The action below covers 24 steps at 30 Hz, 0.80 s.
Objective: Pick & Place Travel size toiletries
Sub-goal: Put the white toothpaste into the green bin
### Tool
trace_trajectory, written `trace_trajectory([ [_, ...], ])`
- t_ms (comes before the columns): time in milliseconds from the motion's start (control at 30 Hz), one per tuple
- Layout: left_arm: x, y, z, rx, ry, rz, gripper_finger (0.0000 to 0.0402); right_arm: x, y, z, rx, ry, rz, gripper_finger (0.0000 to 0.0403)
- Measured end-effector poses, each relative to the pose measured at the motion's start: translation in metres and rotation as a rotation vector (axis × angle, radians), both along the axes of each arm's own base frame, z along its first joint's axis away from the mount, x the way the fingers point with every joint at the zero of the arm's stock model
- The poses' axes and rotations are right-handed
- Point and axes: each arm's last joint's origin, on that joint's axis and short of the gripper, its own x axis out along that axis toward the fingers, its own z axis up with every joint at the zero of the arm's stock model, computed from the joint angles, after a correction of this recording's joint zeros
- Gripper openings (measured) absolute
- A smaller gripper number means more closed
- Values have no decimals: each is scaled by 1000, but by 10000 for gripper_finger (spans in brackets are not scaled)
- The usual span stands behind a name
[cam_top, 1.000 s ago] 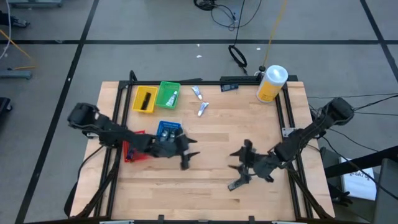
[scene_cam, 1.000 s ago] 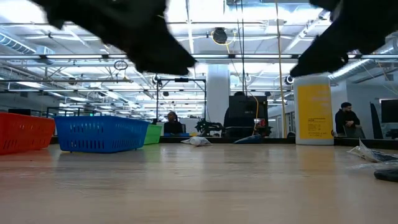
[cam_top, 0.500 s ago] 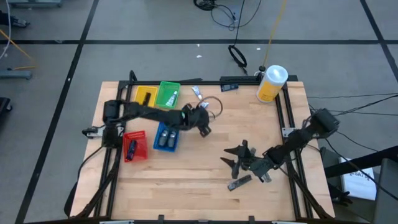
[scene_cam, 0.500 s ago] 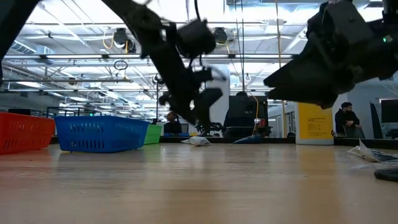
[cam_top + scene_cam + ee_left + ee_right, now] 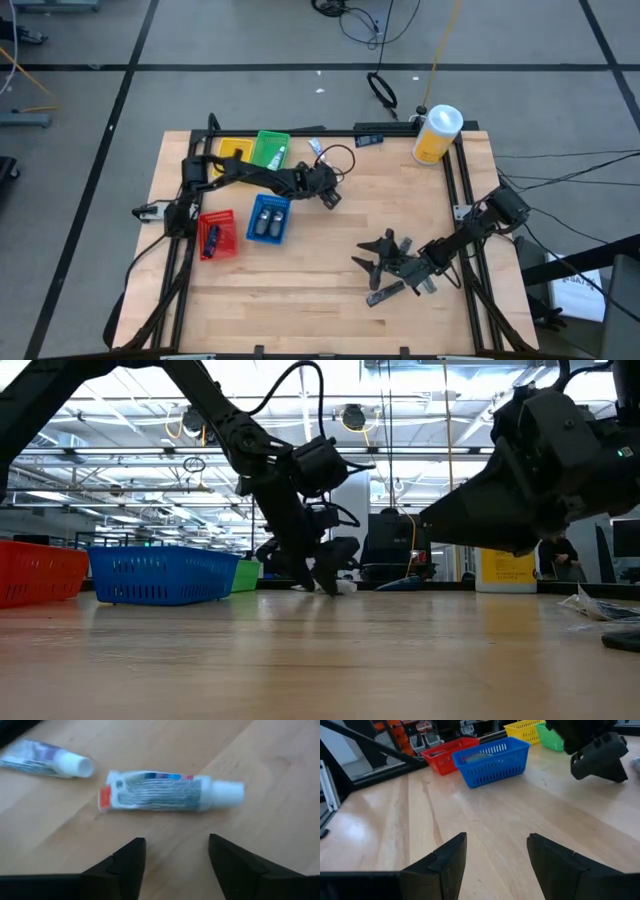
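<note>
Two white tubes (image 5: 170, 791) (image 5: 47, 760) with white caps are lying flat beside each other on the table, near the green tray (image 5: 270, 152); a dark piece (image 5: 385, 293), seemingly flat, is lying well apart.

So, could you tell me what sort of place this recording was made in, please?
Probably a large open robotics lab or workshop. A wooden table stands on a grey floor marked with dark tape lines. The low view shows exposed ceiling pipework, and a person seated at equipment beyond the table.
</note>
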Motion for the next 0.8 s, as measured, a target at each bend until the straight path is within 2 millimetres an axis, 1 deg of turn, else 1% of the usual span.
trace_trajectory([
  [133, 0, -2, 0, 39, 14, 20, 162, 0, 1, 0, 10, 4, 22, 200],
  [233, 1, -6, 3, 68, 28, -18, 130, 0, 1, 0, 12, 3, 23, 201],
  [333, 4, -14, 17, 109, 39, -168, 114, 0, 1, 0, 12, 3, 23, 200],
  [433, 7, -21, 33, 209, 42, -316, 111, 0, 1, 0, 12, 3, 23, 201],
  [500, 9, -17, 38, 269, 44, -383, 122, 0, 1, 0, 12, 3, 23, 200],
  [567, 10, -5, 41, 278, 16, -407, 144, 0, 1, 0, 11, 4, 23, 200],
  [667, 5, 21, 38, 213, -36, -395, 193, 0, 1, 0, 11, 3, 23, 201],
  [733, 0, 37, 31, 150, -51, -356, 226, 0, 1, 0, 10, 4, 23, 201],
  [800, -3, 47, 26, 101, -68, -385, 250, 0, 1, 0, 11, 3, 23, 201],
])
